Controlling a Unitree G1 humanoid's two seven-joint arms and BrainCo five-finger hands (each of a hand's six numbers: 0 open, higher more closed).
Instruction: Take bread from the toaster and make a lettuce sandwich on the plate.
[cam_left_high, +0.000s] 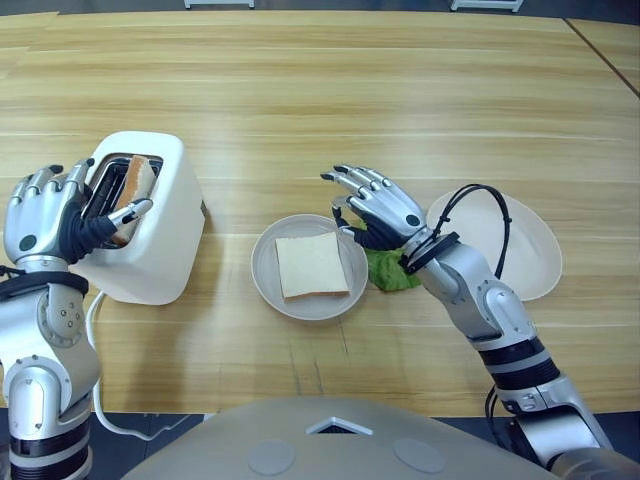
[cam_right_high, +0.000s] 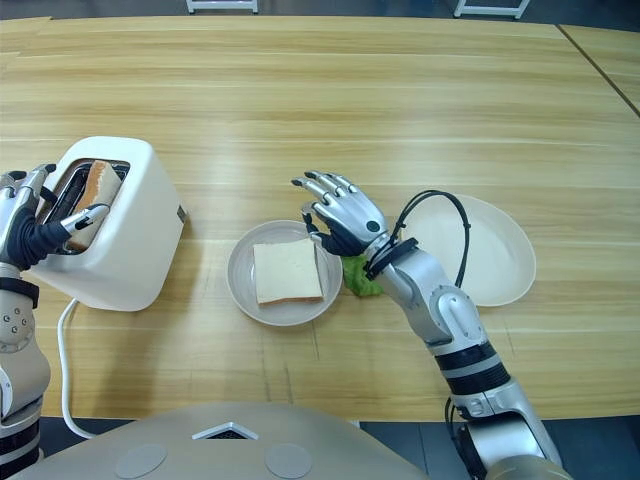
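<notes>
One bread slice (cam_left_high: 311, 265) lies on the plate (cam_left_high: 263, 270). The lettuce (cam_left_high: 392, 272) rests just beside the rim, under the right hand (cam_left_high: 380, 205), whose fingers are spread and empty. That hand should lower, pinch the leaf and centre it on the bread. At the toaster (cam_left_high: 160, 240), the left hand (cam_left_high: 45, 215) meets the second slice (cam_left_high: 137, 180); its grip cannot be told.

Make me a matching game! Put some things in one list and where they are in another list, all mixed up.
Things:
1 toast
2 white bread slice
3 lettuce
4 cream dish

Places:
A on the round grey plate
B to the right of the lettuce
C sticking out of the toaster
D between the two dishes, under the right hand

Pairs: 1-C, 2-A, 3-D, 4-B
</notes>
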